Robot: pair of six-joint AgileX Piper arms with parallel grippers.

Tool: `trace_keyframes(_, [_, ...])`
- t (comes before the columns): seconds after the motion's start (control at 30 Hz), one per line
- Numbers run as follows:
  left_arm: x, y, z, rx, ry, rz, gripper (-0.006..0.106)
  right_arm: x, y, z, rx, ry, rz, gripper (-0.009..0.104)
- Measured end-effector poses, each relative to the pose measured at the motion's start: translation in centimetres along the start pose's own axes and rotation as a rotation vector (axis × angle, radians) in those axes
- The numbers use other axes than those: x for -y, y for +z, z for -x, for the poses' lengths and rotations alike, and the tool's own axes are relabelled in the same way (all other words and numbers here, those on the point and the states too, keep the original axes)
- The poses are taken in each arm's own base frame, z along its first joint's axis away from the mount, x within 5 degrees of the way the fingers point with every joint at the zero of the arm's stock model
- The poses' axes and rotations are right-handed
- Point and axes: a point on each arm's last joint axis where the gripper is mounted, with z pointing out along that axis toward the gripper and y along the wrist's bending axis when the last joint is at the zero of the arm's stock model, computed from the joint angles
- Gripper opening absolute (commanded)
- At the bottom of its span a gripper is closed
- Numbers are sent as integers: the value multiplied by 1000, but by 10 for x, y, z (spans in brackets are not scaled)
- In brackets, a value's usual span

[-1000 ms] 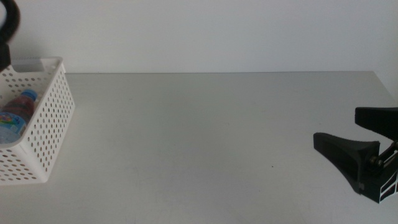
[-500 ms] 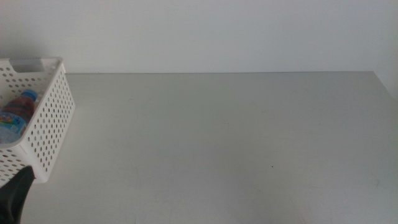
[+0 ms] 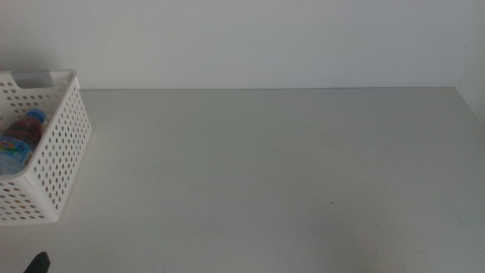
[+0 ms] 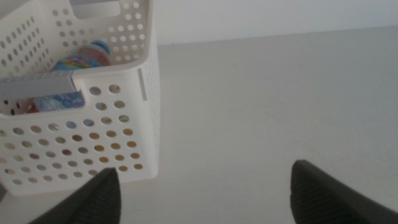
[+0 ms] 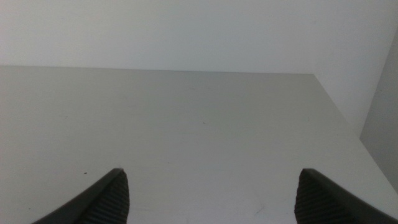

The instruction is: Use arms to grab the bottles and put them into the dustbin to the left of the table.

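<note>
From the middle view, the white dustbin (image 3: 47, 144) sits at the table's (image 3: 265, 167) left edge with a blue-capped water bottle (image 3: 19, 140) lying inside, and only a dark sliver of the left gripper (image 3: 38, 263) shows at the bottom edge. The left wrist view shows more: the left gripper (image 4: 205, 186) has its jaws spread wide apart, holding nothing, just beside the dustbin's perforated wall (image 4: 93, 143), with the bottle's colourful label (image 4: 81, 60) visible within. The right gripper (image 5: 208, 193) appears only in its own wrist view, jaws likewise wide apart and empty over bare tabletop (image 5: 186, 137).
</note>
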Motion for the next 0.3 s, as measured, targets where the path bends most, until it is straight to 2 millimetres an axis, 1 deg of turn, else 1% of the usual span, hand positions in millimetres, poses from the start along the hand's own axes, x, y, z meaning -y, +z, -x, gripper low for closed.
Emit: trace_keyframes(0.3, [0,0,1,14,-1,1,94,0,0,0,-4,-2,0,68])
